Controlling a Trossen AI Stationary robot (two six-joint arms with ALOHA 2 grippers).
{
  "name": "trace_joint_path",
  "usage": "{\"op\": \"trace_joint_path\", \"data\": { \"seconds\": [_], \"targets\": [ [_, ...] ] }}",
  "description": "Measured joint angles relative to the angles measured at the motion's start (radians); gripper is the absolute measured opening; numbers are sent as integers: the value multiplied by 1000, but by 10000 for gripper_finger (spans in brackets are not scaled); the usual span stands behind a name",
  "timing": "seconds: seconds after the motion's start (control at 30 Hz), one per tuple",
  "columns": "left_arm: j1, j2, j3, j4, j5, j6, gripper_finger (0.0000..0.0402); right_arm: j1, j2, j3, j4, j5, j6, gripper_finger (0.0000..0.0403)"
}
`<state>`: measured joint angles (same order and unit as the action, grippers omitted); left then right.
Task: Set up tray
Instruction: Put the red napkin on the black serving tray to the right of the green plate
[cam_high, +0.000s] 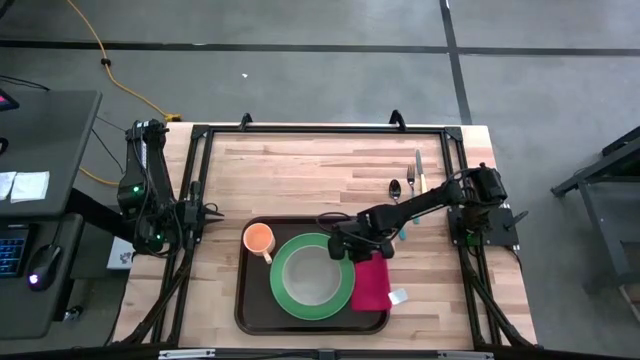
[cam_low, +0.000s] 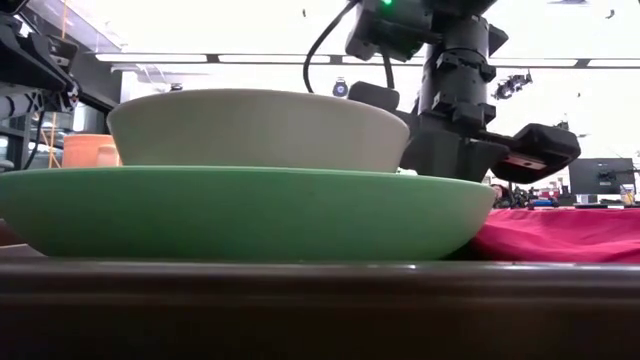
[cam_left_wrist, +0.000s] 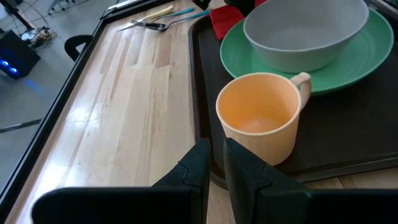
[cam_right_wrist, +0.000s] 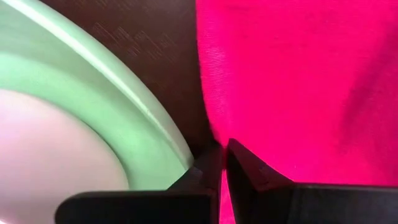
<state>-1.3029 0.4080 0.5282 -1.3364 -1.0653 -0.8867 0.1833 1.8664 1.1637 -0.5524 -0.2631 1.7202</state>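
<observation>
Lighting: even overhead, no hard shadows.
Low view blows out behind the bowl (cam_low: 258, 128); ceiling strip lights glare above it, tray (cam_low: 300, 310) rim in front dark and soft. Sheen on desk (cam_left_wrist: 124, 118) beside the tray.

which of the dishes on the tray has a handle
The orange cup, standing on the tray beside the green plate. The plate and the pale bowl sitting on it have none.
</observation>
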Motion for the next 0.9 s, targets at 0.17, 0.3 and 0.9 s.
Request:
{"op": "trace_joint_path", "data": {
  "seconds": [0.17,0.3,0.9],
  "targets": [
    [0,0,0,0,0,0,79,0,0,0,13,10,3,0],
    [0,0,0,0,0,0,79,0,0,0,14,17,3,0],
    [0,0,0,0,0,0,79,0,0,0,16,22,4,0]
  ]
}}
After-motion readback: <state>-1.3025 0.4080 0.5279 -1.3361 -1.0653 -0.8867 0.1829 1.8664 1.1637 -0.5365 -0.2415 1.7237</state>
